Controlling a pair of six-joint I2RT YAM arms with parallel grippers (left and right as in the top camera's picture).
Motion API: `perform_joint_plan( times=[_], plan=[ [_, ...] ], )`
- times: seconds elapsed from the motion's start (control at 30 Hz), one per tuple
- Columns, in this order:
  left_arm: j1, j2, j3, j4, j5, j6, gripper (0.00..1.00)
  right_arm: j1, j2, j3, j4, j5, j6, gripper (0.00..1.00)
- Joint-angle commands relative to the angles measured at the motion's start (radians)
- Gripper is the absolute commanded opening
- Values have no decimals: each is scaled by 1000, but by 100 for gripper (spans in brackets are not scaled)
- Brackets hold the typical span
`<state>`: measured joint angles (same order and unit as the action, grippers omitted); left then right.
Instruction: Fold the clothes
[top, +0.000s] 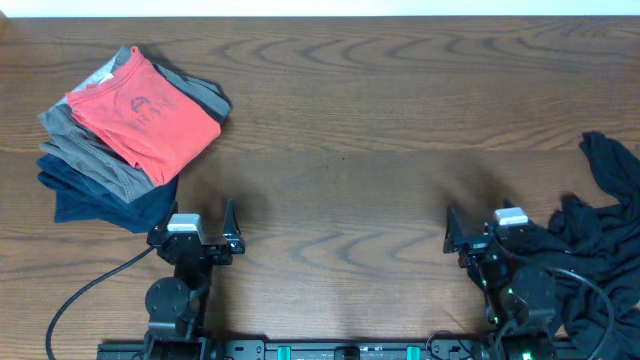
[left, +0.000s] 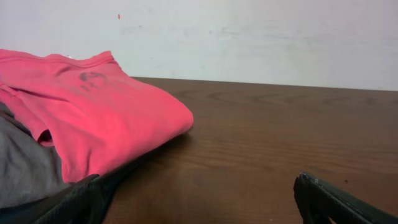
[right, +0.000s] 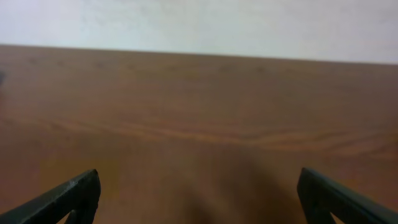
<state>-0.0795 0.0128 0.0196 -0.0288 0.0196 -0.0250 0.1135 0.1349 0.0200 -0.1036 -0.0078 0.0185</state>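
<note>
Black shirt (top: 605, 235) heaped and not yet folded; both pairs of fingers wide apart and empty.

The shirt lay crumpled on the desk (top: 340, 120) just to the right of the right fingers (right: 336, 199), bunched against the right arm's base and running off the desk's right edge. No logo or hem could be made out in the heap. The left fingers (left: 336, 202) stood well to the left of the right fingers, with the folded red tee (top: 140, 115) beyond them. Judgement: the fabric looked thin, limp and light. It should drape and bunch, not hold shape, and may drag on the wood. A raised outer fold or edge nearest the right fingers looked the best pinch point, then a spread flat.
</note>
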Motion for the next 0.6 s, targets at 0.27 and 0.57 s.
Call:
perform_joint_plan(
  times=[0.27,0.57],
  plan=[
    [-2,-1,25,-48,-5,-11,98,-12,199,230,-281,135,116,99],
    [-2,211,200,-253,27,-51,98,-69,491,430,-530,172,213,99]
  ],
)
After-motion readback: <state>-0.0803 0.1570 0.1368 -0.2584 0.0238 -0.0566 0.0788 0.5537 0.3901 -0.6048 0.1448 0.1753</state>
